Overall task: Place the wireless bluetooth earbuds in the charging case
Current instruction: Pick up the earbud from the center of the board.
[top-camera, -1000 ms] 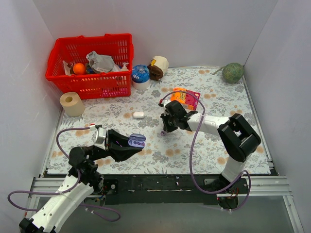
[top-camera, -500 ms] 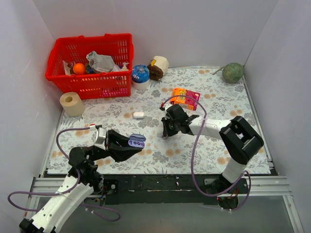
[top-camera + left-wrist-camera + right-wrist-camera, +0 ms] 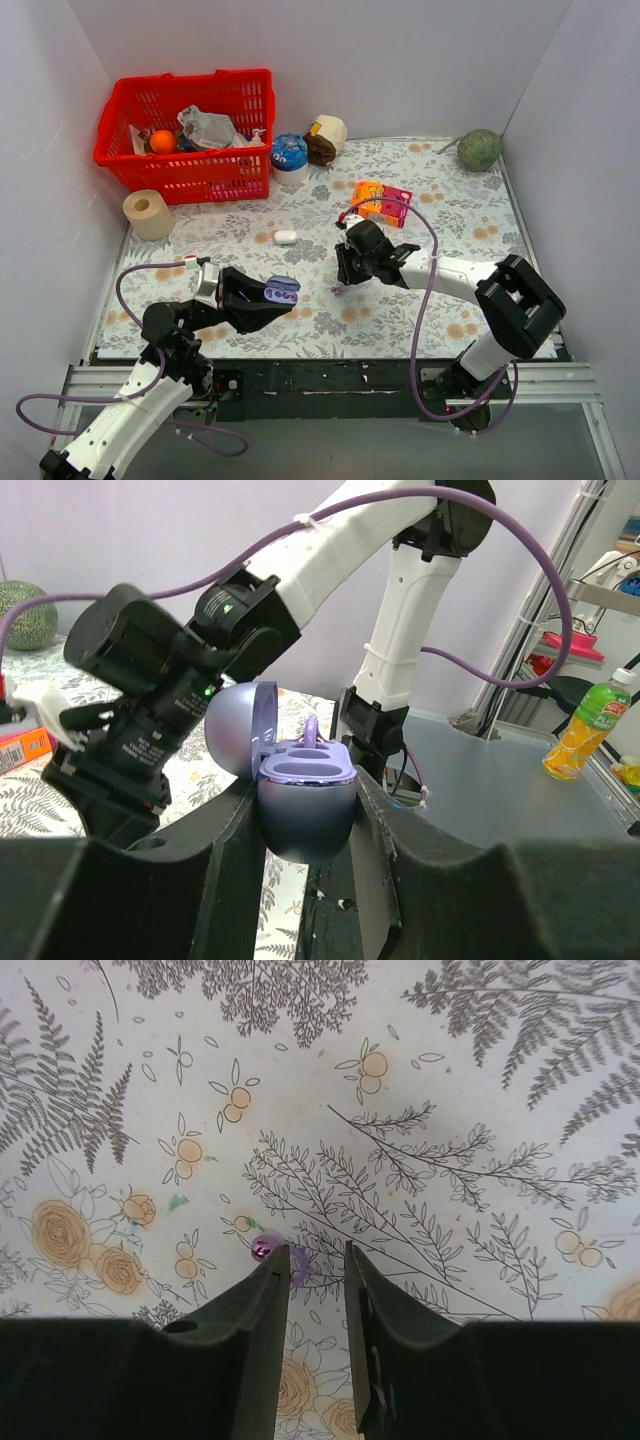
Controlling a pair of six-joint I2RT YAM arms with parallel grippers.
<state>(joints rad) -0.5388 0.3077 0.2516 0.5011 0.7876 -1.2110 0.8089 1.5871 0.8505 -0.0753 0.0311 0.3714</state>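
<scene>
Seen from above, two robot arms reach over a table covered with a flowered cloth [image 3: 440,215]. We see the left gripper [image 3: 258,300] high at the near left, its two fingers pinching a round purple charging case [image 3: 300,825] by the sides. The case sits upright with its lid hinged open, and the stem of one purple earbud [image 3: 311,730] stands up out of its tray.

Near the middle of the table, the right gripper [image 3: 316,1258] points down at the cloth. Its fingers are a little apart, with a narrow gap and nothing between them. A second purple earbud [image 3: 272,1252] lies on the cloth just beside the tip of the gripper's left finger, partly hidden behind it. We cannot tell whether the finger touches it.

Farther left, a small white oval object [image 3: 285,237] rests on the cloth, well apart from both grippers. A red basket [image 3: 185,165] of odds and ends stands at the far left, with a paper roll [image 3: 148,214] near it. An orange and pink box [image 3: 383,202] lies just beyond the right gripper, and a green ball-like thing [image 3: 479,150] sits in the far right corner
</scene>
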